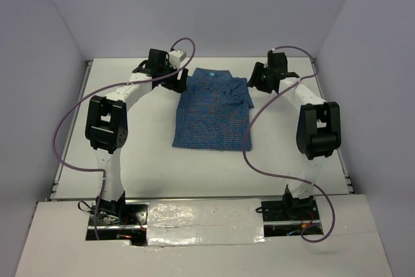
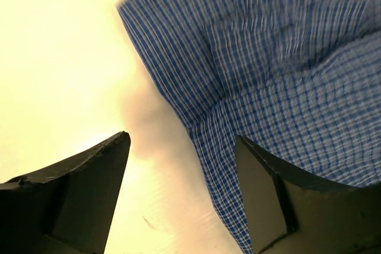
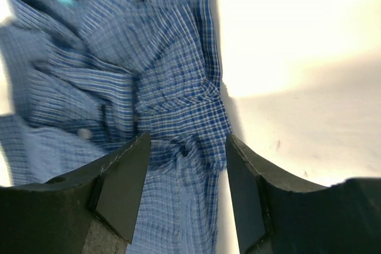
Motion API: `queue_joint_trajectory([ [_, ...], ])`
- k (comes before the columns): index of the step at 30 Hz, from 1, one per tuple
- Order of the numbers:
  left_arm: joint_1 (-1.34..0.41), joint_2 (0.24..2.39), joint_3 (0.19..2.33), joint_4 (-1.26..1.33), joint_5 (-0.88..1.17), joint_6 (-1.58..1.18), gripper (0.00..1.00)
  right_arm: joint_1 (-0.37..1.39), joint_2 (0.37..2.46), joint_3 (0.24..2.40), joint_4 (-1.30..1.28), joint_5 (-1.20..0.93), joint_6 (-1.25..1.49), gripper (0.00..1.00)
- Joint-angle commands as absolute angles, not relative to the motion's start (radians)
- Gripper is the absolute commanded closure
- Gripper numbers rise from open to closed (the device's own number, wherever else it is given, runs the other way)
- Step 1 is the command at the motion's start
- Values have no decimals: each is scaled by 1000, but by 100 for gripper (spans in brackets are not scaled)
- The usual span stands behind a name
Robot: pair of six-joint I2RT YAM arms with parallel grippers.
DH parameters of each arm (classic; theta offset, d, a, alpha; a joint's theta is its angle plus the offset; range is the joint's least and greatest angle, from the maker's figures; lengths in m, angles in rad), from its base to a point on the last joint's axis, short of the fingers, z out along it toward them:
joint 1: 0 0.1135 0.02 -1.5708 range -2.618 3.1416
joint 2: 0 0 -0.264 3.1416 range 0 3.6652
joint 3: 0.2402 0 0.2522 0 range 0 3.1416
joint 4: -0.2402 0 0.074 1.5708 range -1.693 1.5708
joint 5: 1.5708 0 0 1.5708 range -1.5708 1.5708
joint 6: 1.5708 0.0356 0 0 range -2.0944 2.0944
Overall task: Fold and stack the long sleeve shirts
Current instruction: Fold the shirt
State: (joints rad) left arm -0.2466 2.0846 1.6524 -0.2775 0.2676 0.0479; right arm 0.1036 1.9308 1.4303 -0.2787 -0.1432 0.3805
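Note:
One blue checked long sleeve shirt (image 1: 213, 109) lies folded into a rectangle in the middle of the white table (image 1: 142, 160), collar at the far end. My left gripper (image 1: 177, 83) is open just above the shirt's far left corner. In the left wrist view the shirt's edge (image 2: 286, 87) runs between the open fingers (image 2: 183, 137). My right gripper (image 1: 257, 82) is open at the shirt's far right corner. In the right wrist view it (image 3: 187, 136) is over crumpled cloth (image 3: 149, 87) at the shirt's right edge. Neither gripper holds anything.
Grey walls close in the table on the left, far and right sides. A purple cable (image 1: 249, 135) from the right arm hangs beside the shirt's right edge. Another purple cable (image 1: 59, 128) loops left of the left arm.

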Motion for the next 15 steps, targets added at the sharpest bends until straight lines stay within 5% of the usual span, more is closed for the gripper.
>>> queue_joint_trajectory([
  [1, -244, 2002, 1736, -290, 238, 28, 16, 159, 1716, 1419, -296, -20, 382, 39],
  [2, -244, 1996, 1756, -294, 241, 23, 7, 181, 1688, 1382, -299, -3, 393, 40],
  [4, -244, 1993, 1785, -331, 282, 9, 7, 228, 1617, 1329, -263, 23, 408, 46],
  [7, -242, 1993, 1807, -353, 325, 8, 7, 320, 1603, 1214, -102, -181, 451, 79],
  [8, -242, 1991, 1801, -354, 322, 9, 7, 345, 1621, 1201, -80, -230, 469, 97],
  [15, -238, 1980, 1779, -394, 295, 58, 7, 371, 1859, 1264, -14, -370, 633, 100],
])
